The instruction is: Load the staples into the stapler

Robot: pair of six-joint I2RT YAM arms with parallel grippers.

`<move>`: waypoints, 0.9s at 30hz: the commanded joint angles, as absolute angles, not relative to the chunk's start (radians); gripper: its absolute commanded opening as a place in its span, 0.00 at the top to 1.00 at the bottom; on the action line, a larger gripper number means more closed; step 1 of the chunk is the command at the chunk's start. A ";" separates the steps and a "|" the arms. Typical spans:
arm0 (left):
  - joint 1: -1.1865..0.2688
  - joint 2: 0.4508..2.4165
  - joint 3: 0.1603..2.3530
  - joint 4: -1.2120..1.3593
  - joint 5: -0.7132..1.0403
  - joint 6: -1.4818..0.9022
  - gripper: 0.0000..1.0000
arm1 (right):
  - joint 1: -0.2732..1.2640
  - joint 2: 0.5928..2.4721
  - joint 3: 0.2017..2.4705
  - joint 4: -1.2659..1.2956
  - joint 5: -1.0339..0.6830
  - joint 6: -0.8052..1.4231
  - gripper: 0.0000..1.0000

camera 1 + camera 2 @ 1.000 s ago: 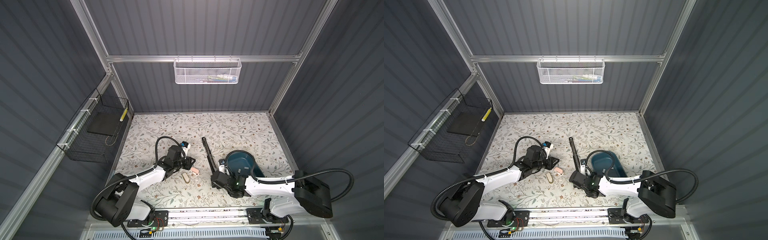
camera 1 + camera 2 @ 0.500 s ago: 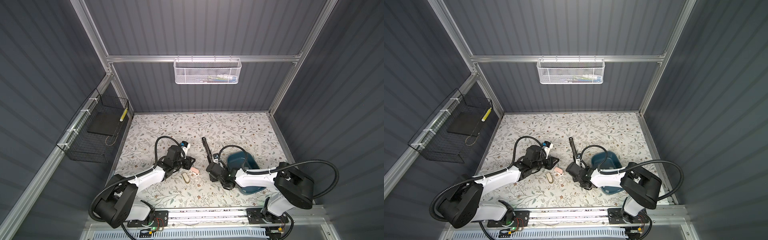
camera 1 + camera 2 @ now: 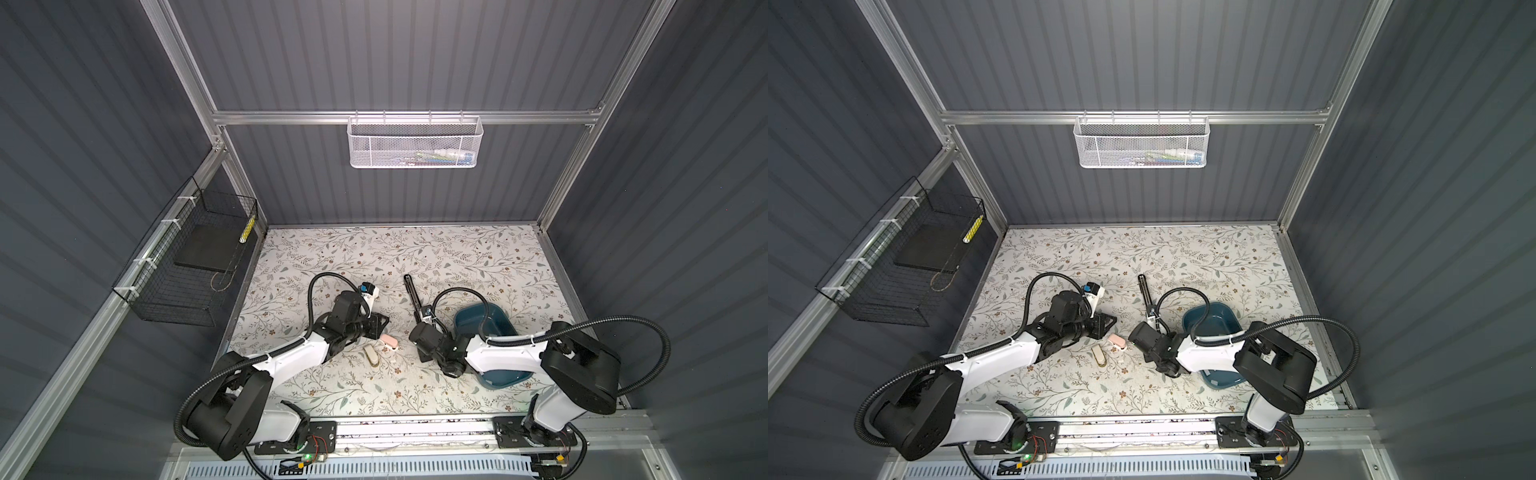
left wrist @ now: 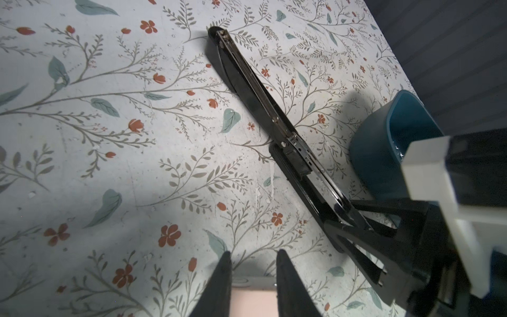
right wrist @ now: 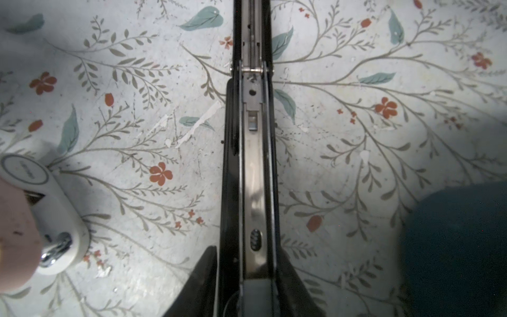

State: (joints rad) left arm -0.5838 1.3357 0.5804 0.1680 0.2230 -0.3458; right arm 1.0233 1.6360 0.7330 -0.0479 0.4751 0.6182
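Right end effector (image 5: 248, 251) closing on long black metal stapler (image 5: 252, 164), laid open flat ahead of it; uneven squeeze may skid or twist it.

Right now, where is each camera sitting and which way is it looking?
Both top views: high in front, looking down on the table; left arm and right arm show.
Left wrist: on the left arm, looking past the left gripper and pink stapler toward the black stapler, bowl and right gripper.
Right wrist: on the right arm, looking down along the black stapler between right gripper fingers.
Shared: both wrist views show both staplers.
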 commanded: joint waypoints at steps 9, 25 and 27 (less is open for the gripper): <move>-0.588 1.267 0.601 0.188 -0.010 -0.574 0.43 | 1.052 1.641 0.737 0.024 0.450 0.517 0.89; -0.515 1.697 0.787 0.383 0.188 -0.728 0.32 | 1.067 1.632 0.707 0.166 0.329 0.432 0.92; -0.515 1.708 0.786 0.378 0.200 -0.724 0.32 | 1.044 1.619 0.697 0.182 0.289 0.448 0.93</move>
